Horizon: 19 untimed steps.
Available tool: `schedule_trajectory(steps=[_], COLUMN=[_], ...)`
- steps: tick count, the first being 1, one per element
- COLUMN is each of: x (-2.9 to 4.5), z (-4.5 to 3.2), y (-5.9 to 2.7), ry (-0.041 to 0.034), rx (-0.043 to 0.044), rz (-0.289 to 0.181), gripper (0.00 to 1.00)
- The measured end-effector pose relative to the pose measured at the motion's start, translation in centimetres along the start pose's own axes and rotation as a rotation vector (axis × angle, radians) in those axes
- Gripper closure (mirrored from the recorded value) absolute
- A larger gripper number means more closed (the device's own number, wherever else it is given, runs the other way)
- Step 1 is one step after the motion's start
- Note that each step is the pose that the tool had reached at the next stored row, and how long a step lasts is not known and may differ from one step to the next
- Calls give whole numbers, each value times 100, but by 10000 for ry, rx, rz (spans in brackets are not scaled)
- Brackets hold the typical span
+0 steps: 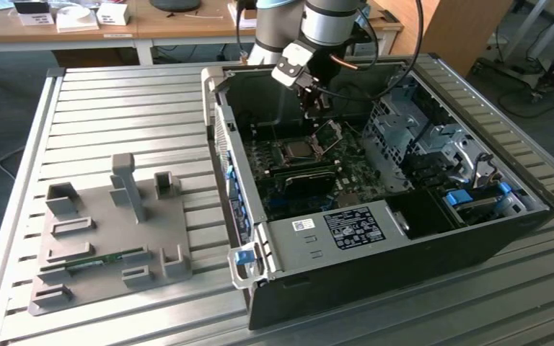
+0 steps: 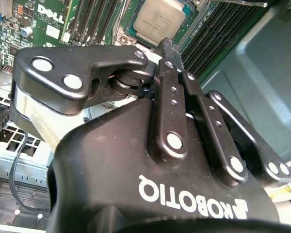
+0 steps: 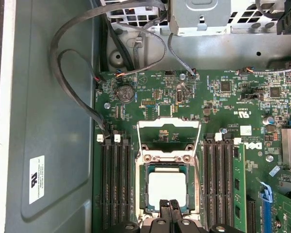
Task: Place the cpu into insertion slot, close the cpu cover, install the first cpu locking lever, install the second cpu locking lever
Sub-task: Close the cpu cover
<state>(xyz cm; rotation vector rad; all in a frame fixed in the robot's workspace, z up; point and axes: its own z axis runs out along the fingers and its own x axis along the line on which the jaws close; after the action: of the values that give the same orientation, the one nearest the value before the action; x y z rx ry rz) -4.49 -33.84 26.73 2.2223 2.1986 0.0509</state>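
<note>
Exterior view, open computer case (image 1: 383, 281) sat on the slatted desk (image 1: 113, 94), jaws hung over the insertion slot (image 1: 277, 155), second wrist view, jaws pressed together, empty, above the cpu (image 2: 157, 22), first wrist view, cpu lay seated in the insertion slot, cpu cover (image 3: 168, 130) stood raised.

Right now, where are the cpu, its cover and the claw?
cpu (image 3: 168, 188): first wrist view, top's centre.
cpu cover (image 3: 168, 122): first wrist view, frame's free edge.
claw (image 3: 169, 204): first wrist view, between fingertips.
</note>
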Motion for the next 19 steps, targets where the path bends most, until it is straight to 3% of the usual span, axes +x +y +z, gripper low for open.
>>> schedule_trajectory(steps=[8,19], x=[0,1], z=[-2,3], y=[19,142], ry=[-3,-2], rx=[2,1], rz=[-1,0], gripper=[89,89])
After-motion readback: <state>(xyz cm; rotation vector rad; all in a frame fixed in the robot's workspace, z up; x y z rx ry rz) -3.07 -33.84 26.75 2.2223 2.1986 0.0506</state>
